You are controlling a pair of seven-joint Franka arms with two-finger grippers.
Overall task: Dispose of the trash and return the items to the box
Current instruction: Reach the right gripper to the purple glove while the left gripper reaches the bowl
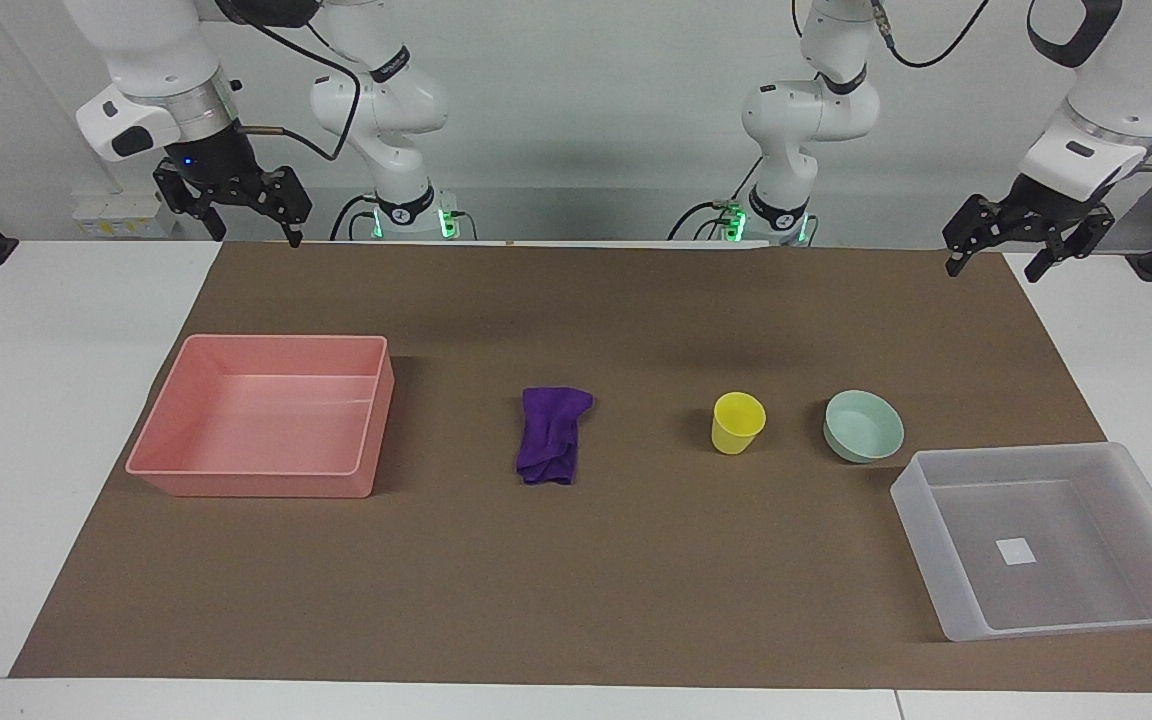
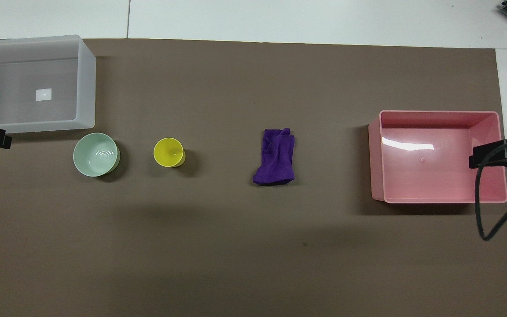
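The crumpled purple rag (image 1: pixel 553 435) (image 2: pixel 275 156) lies mid-mat, between the pink tray (image 1: pixel 186 478) (image 2: pixel 376 163) and the upright yellow cup (image 1: pixel 738 421) (image 2: pixel 168 152). The mint bowl (image 1: pixel 864 425) (image 2: pixel 96 154) sits beside the clear box (image 1: pixel 921 510) (image 2: pixel 86 88). The left gripper (image 1: pixel 1001 250) and right gripper (image 1: pixel 256 215) wait raised, fingers spread.

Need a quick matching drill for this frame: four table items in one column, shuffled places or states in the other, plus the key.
Items:
1. purple cloth
2. yellow cup
3. green bowl
4. clear box

Places or states:
A. stands upright between the cloth and the bowl
B. has a small white label on its floor
C. lies crumpled between the pink tray and the cup
D. sits right beside the clear box, a little nearer to the robots

Pairs: 1-C, 2-A, 3-D, 4-B
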